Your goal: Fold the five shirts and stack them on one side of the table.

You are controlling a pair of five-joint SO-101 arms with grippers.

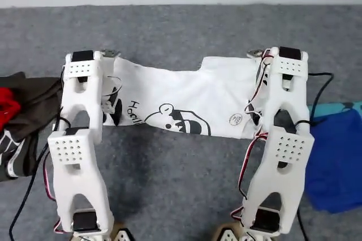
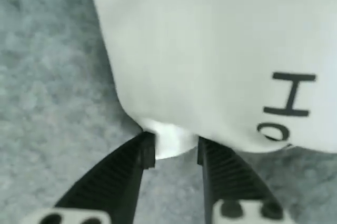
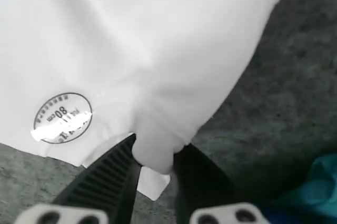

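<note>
Grip is almost set at both ends: the left gripper (image 2: 171,153) is still closing on a bunched bit of the white shirt (image 1: 186,97) along its near edge, and the right gripper (image 3: 155,156) pinches that same edge beside the round sticker (image 3: 62,118). The shirt lies spread print-up mid-table between the arms, so the matched hold taking shape looks meant to carry the edge over evenly for a fold. Dark garments (image 1: 22,111) sit at one side and a blue shirt (image 1: 334,162) at the other.

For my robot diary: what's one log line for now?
left pincer: closing on white shirt | right pincer: shut on white shirt
</note>
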